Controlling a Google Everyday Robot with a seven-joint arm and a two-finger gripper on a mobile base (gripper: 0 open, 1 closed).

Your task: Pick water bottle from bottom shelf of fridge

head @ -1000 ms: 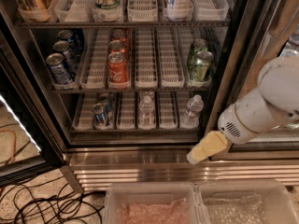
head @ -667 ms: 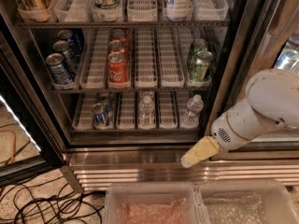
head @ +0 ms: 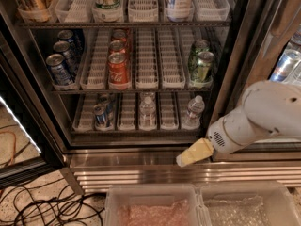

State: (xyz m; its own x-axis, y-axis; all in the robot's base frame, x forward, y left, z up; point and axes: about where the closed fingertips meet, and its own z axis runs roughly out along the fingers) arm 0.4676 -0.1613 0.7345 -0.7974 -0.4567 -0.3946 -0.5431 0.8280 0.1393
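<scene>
Ribbed steel fronted the fridge [head: 141, 167] where your claw [head: 194, 153] hung, apparently empty; how far open, I could not tell. Just above it, on the bottom shelf [head: 168, 113], stood the water bottle [head: 193, 112]: likely light, thin-walled, slick, so grip its middle gently.

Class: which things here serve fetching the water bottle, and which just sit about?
Job: water bottle or its twin, bottom shelf, fridge, gripper low before the fridge base.
Idle: blue cans, orange cans, green cans, floor cables, plastic bins.
</scene>
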